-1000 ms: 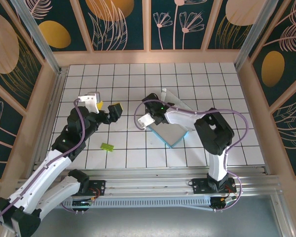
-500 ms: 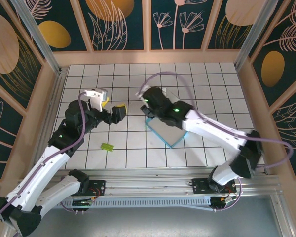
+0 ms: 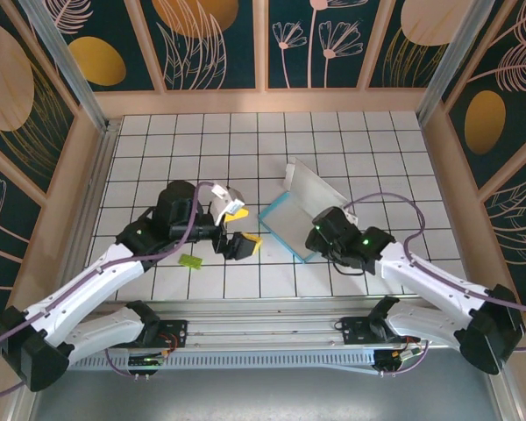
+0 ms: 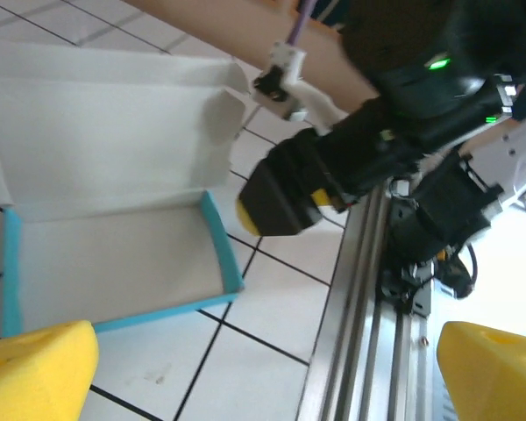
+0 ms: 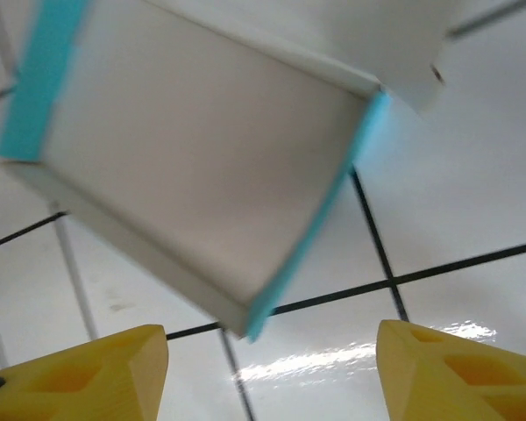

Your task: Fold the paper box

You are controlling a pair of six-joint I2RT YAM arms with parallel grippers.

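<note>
Top view: left end effector (image 3: 243, 228) spread fully, empty; paper box (image 3: 289, 224) just right of it, 1 flap (image 3: 311, 184) raised. Left wrist view: open box ahead-left of the pads (image 4: 35, 373). Right wrist view: right end effector (image 5: 267, 338) parted, holding nothing, box corner just ahead. Likely risk: pushing 1-sided, skidding the light box over the surface (image 5: 456, 193).

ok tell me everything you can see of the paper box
The thin cardboard paper box lies open on the white tiled table: a shallow tray, white inside with turquoise walls, and a white lid flap raised along its far side. The open right hand hovers off its near corner, not gripping it.
</note>
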